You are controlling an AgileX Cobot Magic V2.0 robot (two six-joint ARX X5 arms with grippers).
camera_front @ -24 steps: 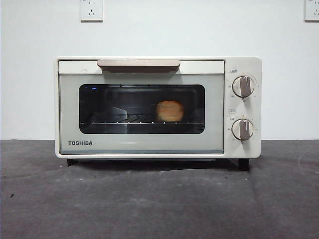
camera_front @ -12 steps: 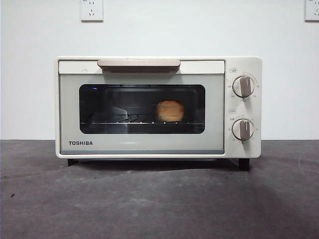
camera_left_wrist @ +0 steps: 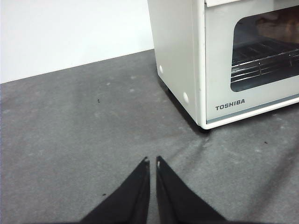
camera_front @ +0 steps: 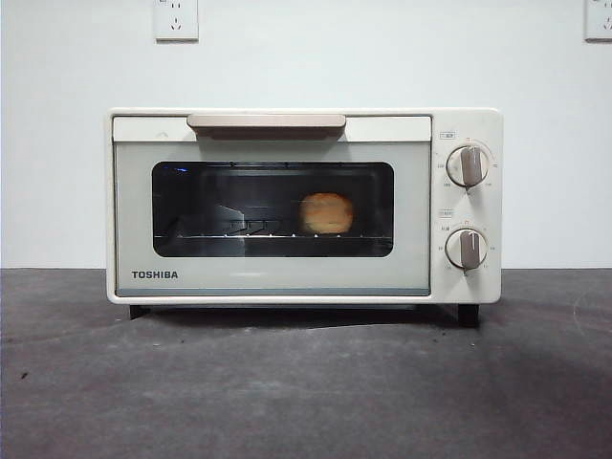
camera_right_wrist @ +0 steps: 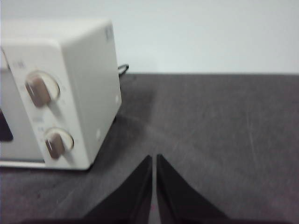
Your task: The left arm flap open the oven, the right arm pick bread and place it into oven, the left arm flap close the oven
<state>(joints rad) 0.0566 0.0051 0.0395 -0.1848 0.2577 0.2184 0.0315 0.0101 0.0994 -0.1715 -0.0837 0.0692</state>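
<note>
Bread (camera_front: 326, 213) inside oven (camera_front: 273, 277), on wire rack (camera_front: 273, 235), right of centre behind dark glass window; upright, roundish, golden. Seen dimly at the window's edge in the left wrist view too (camera_left_wrist: 280, 25). Well apart from both hands, shut off behind the door.

Oven door closed flush; beige handle (camera_front: 266, 121) along its upper edge. Nothing but bread and rack discernible within. Two grey knobs (camera_front: 467, 165) stacked on the panel right of the door, pointers near vertical. TOSHIBA lettering at the door's lower left. Standing on dark grey desk (camera_front: 306, 392), white wall behind, two wall sockets (camera_front: 176, 19) high up.

Left hand (camera_left_wrist: 152, 162) low over bare desk, off the oven's TOSHIBA-side front corner, apart from it; jaws nearly together, thin slit between the tips, gripping nothing.

Right hand (camera_right_wrist: 153, 157) over desk off the knob-side corner of oven (camera_right_wrist: 74, 65), apart from it; jaws likewise drawn together, gripping nothing. View slightly blurred. Dark cable (camera_right_wrist: 122, 70) behind the oven's rear corner.

Neither arm visible in front view.
</note>
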